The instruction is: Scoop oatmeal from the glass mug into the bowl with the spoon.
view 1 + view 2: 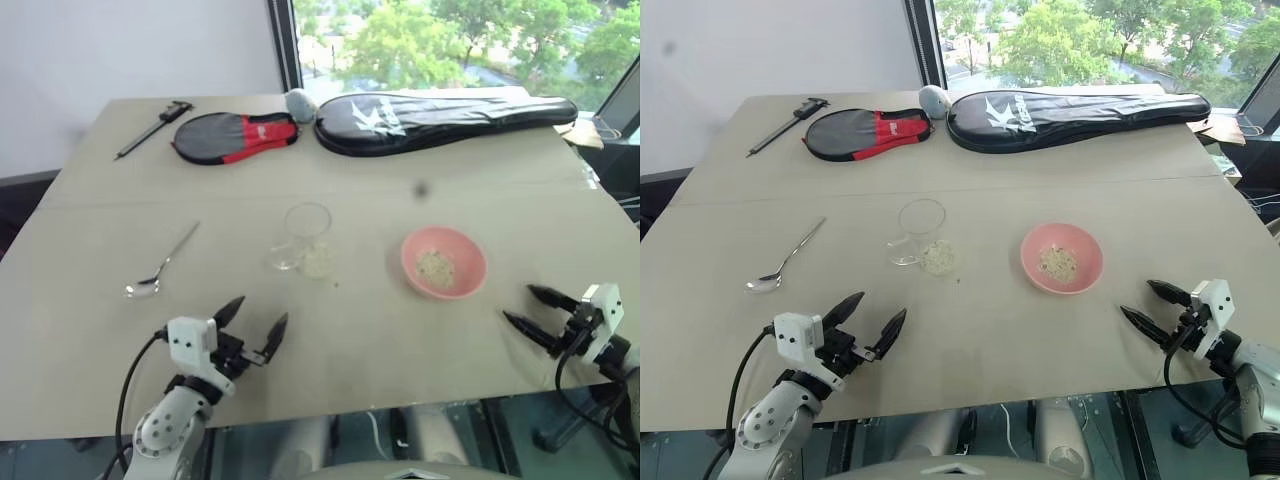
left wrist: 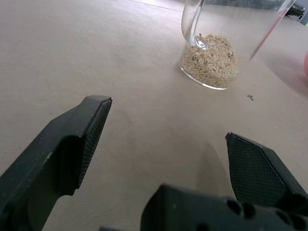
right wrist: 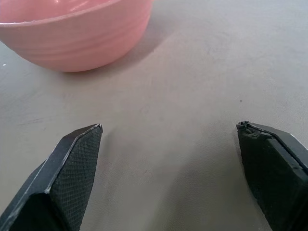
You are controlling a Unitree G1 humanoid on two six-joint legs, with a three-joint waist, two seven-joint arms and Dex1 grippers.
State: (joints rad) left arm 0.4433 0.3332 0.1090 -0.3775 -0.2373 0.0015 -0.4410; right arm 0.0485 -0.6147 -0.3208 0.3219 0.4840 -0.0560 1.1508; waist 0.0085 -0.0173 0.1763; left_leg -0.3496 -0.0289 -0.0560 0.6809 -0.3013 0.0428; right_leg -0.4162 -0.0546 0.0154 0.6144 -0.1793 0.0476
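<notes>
Both grippers hovering empty, fingers spread wide, over the near edge of the table (image 1: 90,330).

Lying untouched at centre left of the head view: the spoon (image 1: 160,264), handle angling up to the right. Standing upright at frame centre: the glass mug (image 1: 305,240), holding a low heap of oatmeal (image 2: 209,60) at its base. Sitting right of centre, well apart from the mug: the pink bowl (image 1: 443,262), carrying a small patch of flakes inside. Hanging at lower left, gaping and pointing toward the mug: the left gripper (image 1: 252,328). Hanging at lower right, likewise parted and aiming toward the bowl: the right gripper (image 1: 528,311). Resting along the far edge, upper part of frame: a dark caliper (image 1: 152,128), a red-and-black pouch (image 1: 236,136) and a long black racket case (image 1: 440,118).
</notes>
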